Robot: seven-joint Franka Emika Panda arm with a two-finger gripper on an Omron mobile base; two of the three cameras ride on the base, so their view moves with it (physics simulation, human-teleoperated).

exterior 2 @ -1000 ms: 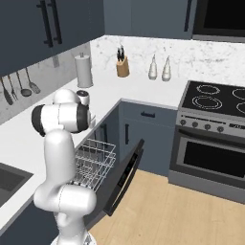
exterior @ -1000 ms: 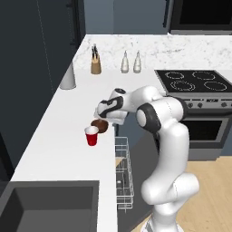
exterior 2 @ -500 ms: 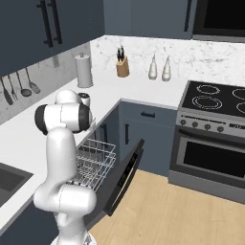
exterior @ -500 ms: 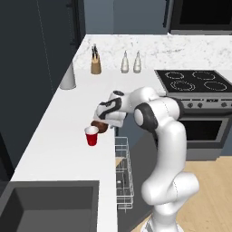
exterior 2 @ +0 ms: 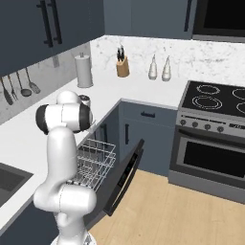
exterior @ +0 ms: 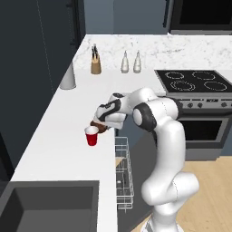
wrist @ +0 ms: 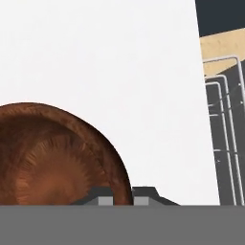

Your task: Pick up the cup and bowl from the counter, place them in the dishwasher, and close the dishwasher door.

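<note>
The red cup (exterior: 91, 135) stands upright on the white counter (exterior: 54, 136), near its front edge. Just behind and right of it lies the dark brown bowl (exterior: 100, 128), mostly covered by my hand. My gripper (exterior: 103, 121) reaches down onto the bowl. In the hand view the bowl (wrist: 52, 162) is close up at the lower left, and my gripper (wrist: 122, 196) is shut on its rim, one fingertip on each side. The dishwasher door (exterior 2: 125, 174) hangs open, and the white wire rack (exterior 2: 95, 162) is pulled out below the counter edge.
A knife block (exterior: 95, 65), two bottles (exterior: 130, 62) and a grey-white cone canister (exterior: 68, 76) stand along the back of the counter. The stove (exterior: 195, 84) with its oven is to the right. A dark sink (exterior: 45, 206) is at the near left.
The hand has sunk a little onto the bowl and the fingers have gone from open to shut on its rim. Cup and bowl have stayed in place.
</note>
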